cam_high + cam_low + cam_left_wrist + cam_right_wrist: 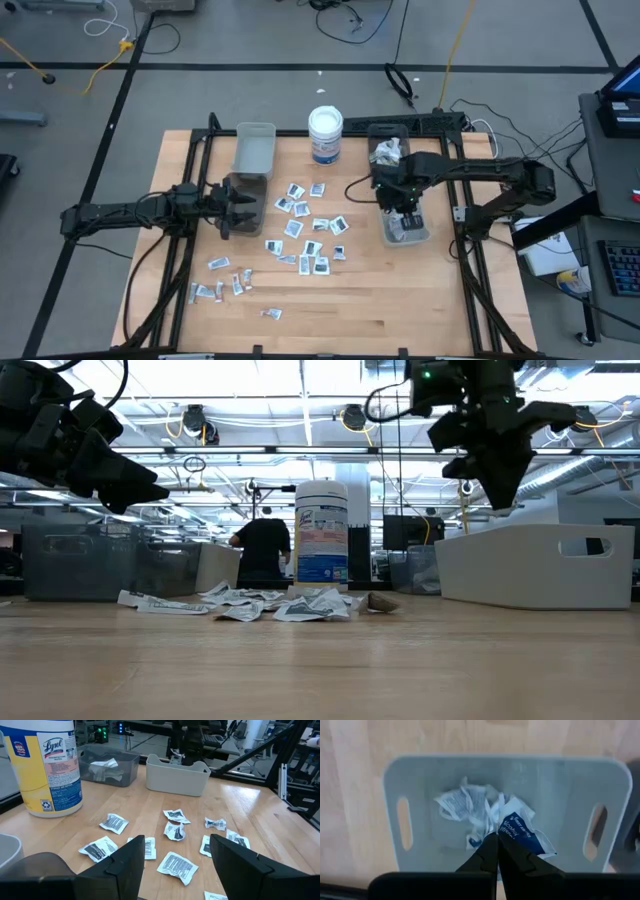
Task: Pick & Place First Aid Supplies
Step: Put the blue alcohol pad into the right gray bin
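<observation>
White crumpled packets point(480, 815) sit piled in the grey bin point(420, 780) directly under the right gripper point(497, 851); one held at the gripper's fingertips carries a blue panel reading "Alcohol", smaller print unreadable, its long axis running diagonally above the bin floor with the blue end nearest the fingertips. Right gripper has its fingers pressed together, tips closed on that packet, holding it over the bin. In the high view this bin point(405, 232) is at the table's right-centre with the right gripper point(400, 208) over it. More white square packets with dark print point(305, 235) lie scattered loose across mid-table, pointing every which way, flat on the wood table point(400, 300); a few longer strips point(215, 285) lie nearer the front-left. Left gripper point(232, 208) hovers at the left edge of that scatter, fingers spread wide, holding nothing; in its wrist view the packets point(175, 865) lie on the table between and beyond its two fingers point(125, 862), none touching. White round tub point(47, 765) with yellow-blue label reads "Lysol Disinfecting Wipes", upright at the back centre. Clear bin point(388, 150) holding crumpled wrappers stands behind the right bin; another grey bin point(254, 148) stands back-left.
</observation>
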